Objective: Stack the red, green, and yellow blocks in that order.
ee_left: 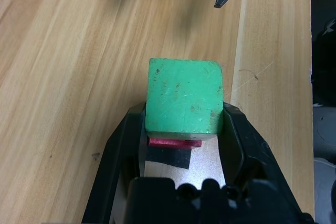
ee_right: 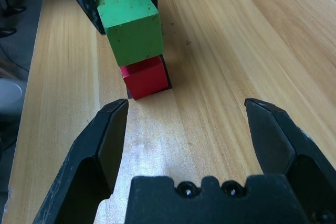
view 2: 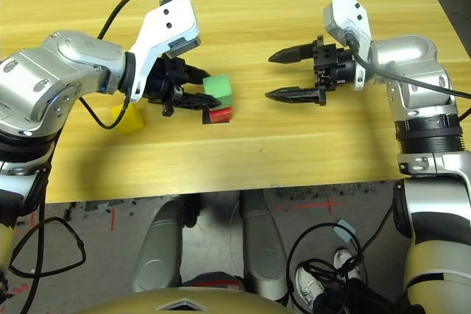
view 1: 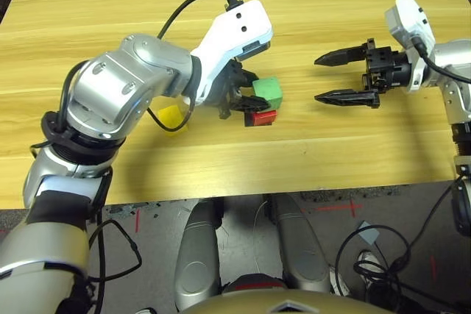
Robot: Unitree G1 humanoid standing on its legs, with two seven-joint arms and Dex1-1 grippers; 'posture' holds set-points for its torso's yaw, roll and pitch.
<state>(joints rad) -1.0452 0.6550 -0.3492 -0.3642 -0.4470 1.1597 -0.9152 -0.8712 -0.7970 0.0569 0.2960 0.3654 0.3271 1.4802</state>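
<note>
The left gripper (ee_left: 184, 129) clamps the green block (view 1: 268, 93), a light, rigid cube best held by opposite flat faces, just above the red block (view 1: 260, 117); the right gripper (view 1: 343, 76) stands released.

Left gripper (view 1: 246, 98) clamped, forearm angled in over the table; right gripper (view 1: 340, 76) fingers spread wide, pointing left.

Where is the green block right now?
In the left eye view the green block sits just right of the table's centre, clamped in the left hand just above the red block, with the yellow block to the left.
</note>
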